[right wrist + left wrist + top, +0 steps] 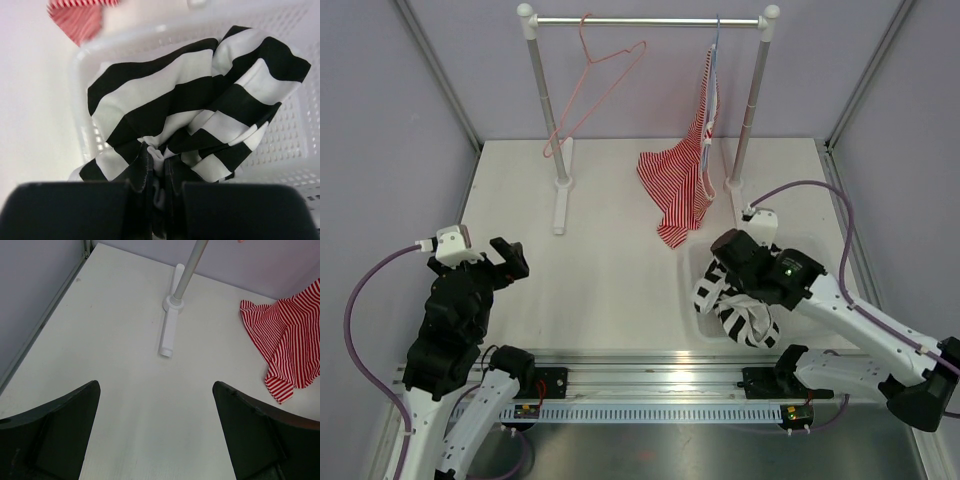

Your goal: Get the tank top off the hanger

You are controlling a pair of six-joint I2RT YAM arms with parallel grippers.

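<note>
The black-and-white striped tank top (pixel 190 95) hangs bunched from my right gripper (pixel 157 165), which is shut on a fold of it just above a white basket (pixel 295 130). In the top view the tank top (pixel 738 312) sits at the front right, under the right wrist. The pink wire hanger (pixel 610 68) hangs tilted and bare on the rack rail (pixel 650 20) at the back left. My left gripper (pixel 508 258) is open at the front left, nothing between its fingers (pixel 75 420), far from both.
A red-and-white finely striped top (pixel 682 180) hangs from the rail's right end, its hem on the table. The rack's left post and foot (pixel 170 330) stand ahead of the left gripper. Side walls close in the table.
</note>
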